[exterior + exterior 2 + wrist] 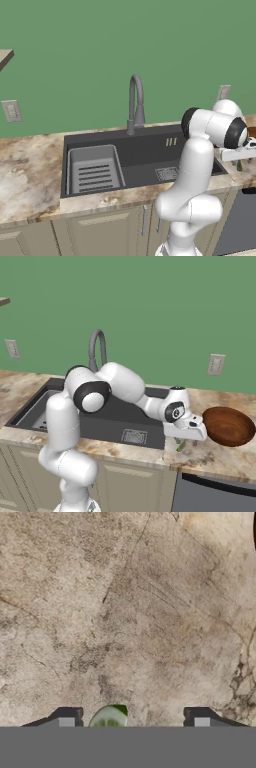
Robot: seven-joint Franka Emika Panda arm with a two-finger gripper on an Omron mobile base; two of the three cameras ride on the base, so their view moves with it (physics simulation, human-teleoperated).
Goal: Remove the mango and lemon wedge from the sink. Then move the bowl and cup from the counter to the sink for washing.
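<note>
The counter [220, 458] carries the dark sink [145, 155], its slotted tray [94, 169] at the left end. The reddish-brown bowl [228, 426] sits right of the sink, toward the counter's back edge. The pincer [134, 723] hangs released, fingers apart, over the lemon wedge [107, 718] lying on the counter between them.

The sink [145, 150] sat in the counter [30, 175], tray insert [95, 170] at its left end, faucet [135, 105] behind it. Right of the sink, the bowl [229, 426] stood on the counter, with the lemon wedge [180, 445] lying near it toward the front edge.
</note>
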